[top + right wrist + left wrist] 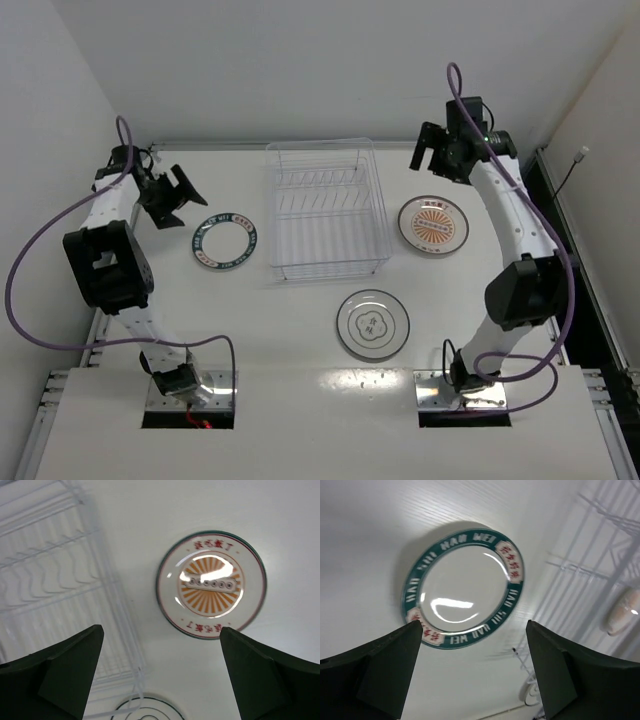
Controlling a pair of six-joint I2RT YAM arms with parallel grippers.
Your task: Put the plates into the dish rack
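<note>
The teal-rimmed plate (224, 241) lies flat on the table left of the dish rack (326, 208); it also shows in the left wrist view (462, 587). The orange sunburst plate (433, 224) lies right of the rack and shows in the right wrist view (210, 584). The white plate with grey ring (372, 324) lies in front of the rack; its rim shows in the right wrist view (148, 711). My left gripper (182, 194) is open and empty above the table, left of the teal plate. My right gripper (430, 152) is open and empty, raised behind the sunburst plate.
The rack is see-through wire with upright tines and holds nothing; it also shows in the left wrist view (600, 565) and the right wrist view (55, 585). White walls enclose the table at the back and both sides. A cable runs along the right edge (570, 175).
</note>
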